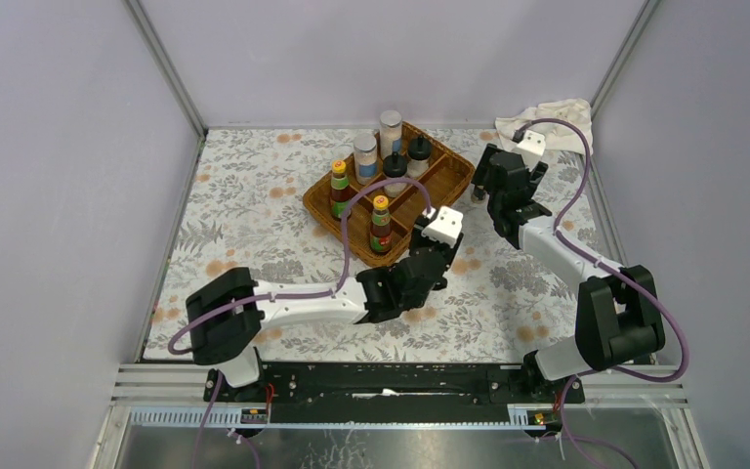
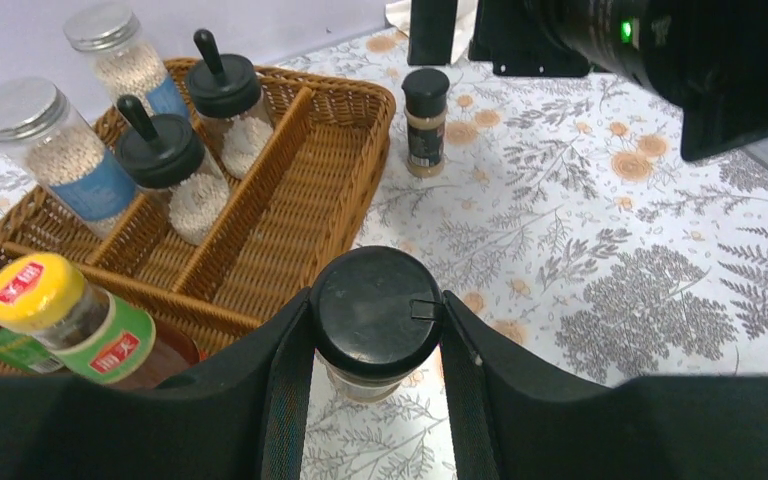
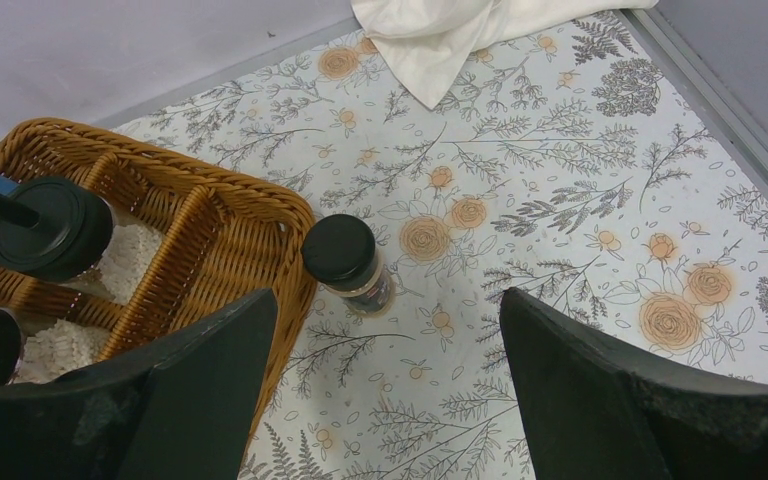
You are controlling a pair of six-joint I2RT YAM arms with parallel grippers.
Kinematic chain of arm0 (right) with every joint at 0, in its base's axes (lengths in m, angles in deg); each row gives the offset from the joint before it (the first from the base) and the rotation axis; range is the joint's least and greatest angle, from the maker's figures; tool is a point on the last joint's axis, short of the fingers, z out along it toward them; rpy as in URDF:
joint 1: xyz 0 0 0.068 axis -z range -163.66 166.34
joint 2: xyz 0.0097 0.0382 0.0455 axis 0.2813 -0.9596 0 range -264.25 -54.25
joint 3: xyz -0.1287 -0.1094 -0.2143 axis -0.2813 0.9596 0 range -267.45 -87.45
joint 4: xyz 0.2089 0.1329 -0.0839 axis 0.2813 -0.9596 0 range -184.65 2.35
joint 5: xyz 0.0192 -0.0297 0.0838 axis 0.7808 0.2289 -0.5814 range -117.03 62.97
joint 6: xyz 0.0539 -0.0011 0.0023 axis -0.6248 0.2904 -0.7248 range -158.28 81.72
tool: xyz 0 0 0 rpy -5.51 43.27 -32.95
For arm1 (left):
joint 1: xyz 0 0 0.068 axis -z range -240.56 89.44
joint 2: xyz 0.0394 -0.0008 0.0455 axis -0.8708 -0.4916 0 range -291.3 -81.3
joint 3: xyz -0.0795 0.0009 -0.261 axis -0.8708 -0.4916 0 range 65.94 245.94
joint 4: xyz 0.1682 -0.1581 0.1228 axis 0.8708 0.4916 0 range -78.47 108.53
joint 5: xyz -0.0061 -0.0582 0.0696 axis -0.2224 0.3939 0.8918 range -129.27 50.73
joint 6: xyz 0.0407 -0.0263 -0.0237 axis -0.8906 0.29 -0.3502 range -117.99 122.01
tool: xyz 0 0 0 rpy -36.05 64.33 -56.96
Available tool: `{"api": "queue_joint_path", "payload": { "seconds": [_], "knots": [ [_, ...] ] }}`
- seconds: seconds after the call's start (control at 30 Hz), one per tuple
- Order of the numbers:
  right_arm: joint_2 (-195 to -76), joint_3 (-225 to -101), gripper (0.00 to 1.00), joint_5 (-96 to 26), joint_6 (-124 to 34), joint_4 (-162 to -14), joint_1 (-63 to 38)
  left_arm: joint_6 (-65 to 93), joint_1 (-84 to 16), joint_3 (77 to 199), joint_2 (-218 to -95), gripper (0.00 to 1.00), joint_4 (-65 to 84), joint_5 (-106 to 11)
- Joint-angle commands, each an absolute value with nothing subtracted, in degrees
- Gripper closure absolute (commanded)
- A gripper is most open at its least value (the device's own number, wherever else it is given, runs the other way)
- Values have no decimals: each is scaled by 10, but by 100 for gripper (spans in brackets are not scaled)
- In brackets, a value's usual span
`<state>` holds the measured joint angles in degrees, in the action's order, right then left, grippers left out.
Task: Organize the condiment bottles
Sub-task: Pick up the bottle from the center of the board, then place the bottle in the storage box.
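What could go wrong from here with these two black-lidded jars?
The left claw grips its jar high, near the lid; it might tilt or clip the rim of the wicker tray going in. The open right claw sits off-centre over the loose jar beside the tray and could topple it.

Woven wicker for the tray (image 2: 345,150), matt black plastic lidding the spice jar (image 2: 377,310), dull metal capping the shakers (image 2: 75,165), crumpled cloth (image 3: 440,40).
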<state>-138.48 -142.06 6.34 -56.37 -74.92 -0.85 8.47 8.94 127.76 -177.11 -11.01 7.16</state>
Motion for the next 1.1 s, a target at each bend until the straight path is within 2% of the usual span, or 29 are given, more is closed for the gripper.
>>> {"api": "queue_joint_path", "payload": {
  "seconds": [0.0,0.47,1.07],
  "knots": [
    [-1360,-1418,11,67,-571,-732,-3,52,62,1316,-1791,100,-128,82],
    [-1368,-1416,11,60,-574,-725,1,98,-86,1392,-1828,100,-66,-37],
    [-1385,-1422,11,54,-574,-719,6,138,-144,1449,-1904,100,-34,-124]
  ]
}}
